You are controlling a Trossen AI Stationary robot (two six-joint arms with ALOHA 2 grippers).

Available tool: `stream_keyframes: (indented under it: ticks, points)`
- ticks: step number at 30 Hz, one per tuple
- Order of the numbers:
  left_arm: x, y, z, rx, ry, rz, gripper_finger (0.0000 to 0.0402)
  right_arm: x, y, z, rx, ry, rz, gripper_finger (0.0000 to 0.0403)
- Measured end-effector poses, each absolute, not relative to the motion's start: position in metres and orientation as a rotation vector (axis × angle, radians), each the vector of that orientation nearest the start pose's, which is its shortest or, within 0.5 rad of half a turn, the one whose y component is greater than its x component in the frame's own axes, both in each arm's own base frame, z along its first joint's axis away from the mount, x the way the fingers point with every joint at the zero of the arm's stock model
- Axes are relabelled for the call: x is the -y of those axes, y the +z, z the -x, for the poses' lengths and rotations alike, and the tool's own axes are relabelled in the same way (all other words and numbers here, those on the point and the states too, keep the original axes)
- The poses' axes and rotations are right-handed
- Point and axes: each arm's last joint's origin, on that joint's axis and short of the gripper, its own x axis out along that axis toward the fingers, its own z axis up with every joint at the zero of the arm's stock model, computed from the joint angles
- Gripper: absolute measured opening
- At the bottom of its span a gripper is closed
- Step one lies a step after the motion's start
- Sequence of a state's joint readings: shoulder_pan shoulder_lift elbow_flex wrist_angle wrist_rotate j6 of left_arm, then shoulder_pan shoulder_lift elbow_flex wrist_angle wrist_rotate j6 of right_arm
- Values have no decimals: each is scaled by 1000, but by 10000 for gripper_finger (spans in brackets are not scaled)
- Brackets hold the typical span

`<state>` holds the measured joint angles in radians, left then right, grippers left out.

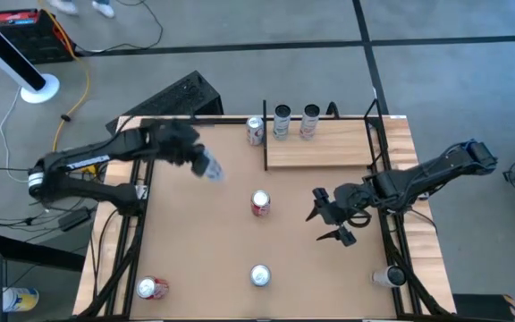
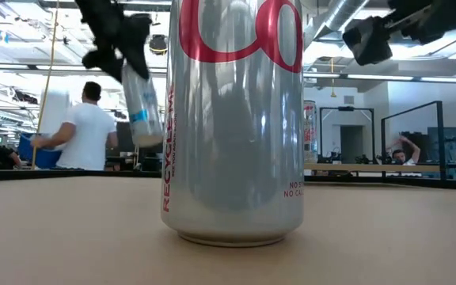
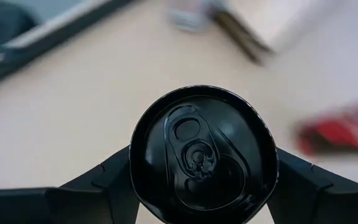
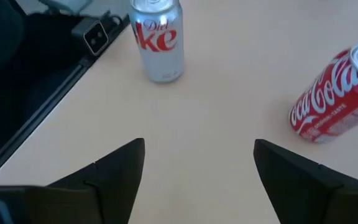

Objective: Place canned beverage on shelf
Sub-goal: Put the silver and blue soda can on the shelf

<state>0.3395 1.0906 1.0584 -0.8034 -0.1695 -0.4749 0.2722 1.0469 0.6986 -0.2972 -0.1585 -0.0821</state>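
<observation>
High view: the counter (image 1: 204, 259) is the broadest thing below me, tan and rectangular, and at its far edge on my right side lies the shelf (image 1: 320, 148), a pale plank with thin black posts. Two silver cans (image 1: 295, 122) stand upright along the shelf's back edge, and a red-marked can (image 1: 256, 131) stands on the counter just beside the shelf's left post. My left gripper (image 1: 206, 165) hangs over the counter's far left part with its fingers (image 3: 104, 180) closed on either side of a silver can (image 2: 142, 103), which it holds tilted and clear of the surface, well apart from the shelf; the left wrist view looks straight onto the can's dark end. My right gripper (image 1: 333, 217) hangs over the counter's right half, in front of the shelf, its fingers (image 4: 114, 168) spread wide with nothing between them. A red can (image 1: 260, 204) stands mid-counter, a Diet Coke can (image 1: 259, 275) stands near the front edge, and another red can (image 1: 153, 288) stands at the front left corner.
</observation>
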Motion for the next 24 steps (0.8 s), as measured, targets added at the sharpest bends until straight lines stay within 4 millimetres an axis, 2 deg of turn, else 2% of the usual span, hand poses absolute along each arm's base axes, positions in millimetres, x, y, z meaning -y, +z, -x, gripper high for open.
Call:
stream_keyframes:
  ticks: [4, 7, 11, 15, 24]
  points:
    - [-31, 333, -210, -708, 464, 407, 245, -60, 237, -204, -575, 436, 114, 318]
    - [3, 335, -222, -736, 310, 313, 245, -60, 234, -205, -527, 431, 102, 317]
    - [41, 324, -233, -803, 187, 200, 245, -65, 233, -212, -481, 443, 108, 317]
    - [69, 310, -248, -818, 137, 133, 245, -70, 230, -221, -438, 464, 146, 317]
    - [116, 268, -281, -857, 65, 46, 245, -82, 216, -234, -435, 497, 173, 317]
